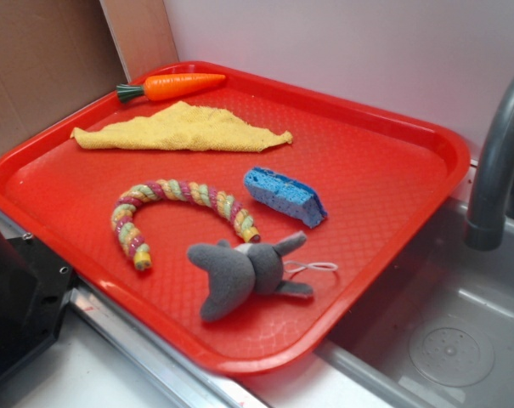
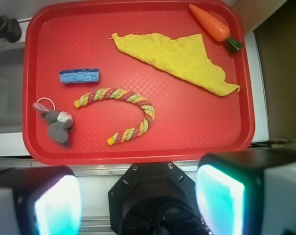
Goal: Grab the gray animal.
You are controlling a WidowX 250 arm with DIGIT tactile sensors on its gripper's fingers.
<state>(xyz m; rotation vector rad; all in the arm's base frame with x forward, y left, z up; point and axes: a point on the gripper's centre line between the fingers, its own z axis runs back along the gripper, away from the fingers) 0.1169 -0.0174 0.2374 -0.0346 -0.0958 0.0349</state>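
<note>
Wrist view shows my gripper [image 2: 138,203] high above the work area, its two fingers [image 2: 221,200] spread wide apart with nothing between them, so the grasp is not yet started.

Largest item: the red textured plastic tray [image 2: 138,152], which carries every object. It sits beside the grey sink basin [image 1: 460,340], near the grey curved faucet [image 1: 494,161]. Risk: a descent toward the sink-side rim may bring my arm near the faucet.

Next: the yellow knitted cloth [image 2: 179,56], lying flat at the far side, with the orange plastic carrot [image 2: 211,22] just beyond it. Both lie well apart from the target and pose little risk.

Next: the striped multicolour rope curve [image 2: 125,112], bent in an arch. One end lies near the target in the exterior view. Risk: a finger lands on that end and drags the rope along.

Next: the blue rectangular sponge [image 2: 79,76], near the target but not touching. Risk: mistaking it for the target.

Smallest: the small gray fleece plush animal [image 2: 58,125], lying near the tray edge on the sink side, its thin white string loop [image 1: 312,268] trailing toward the rim. Risks: closing on the loop or a limb alone, so the soft body slips out, or a finger striking the raised rim.
</note>
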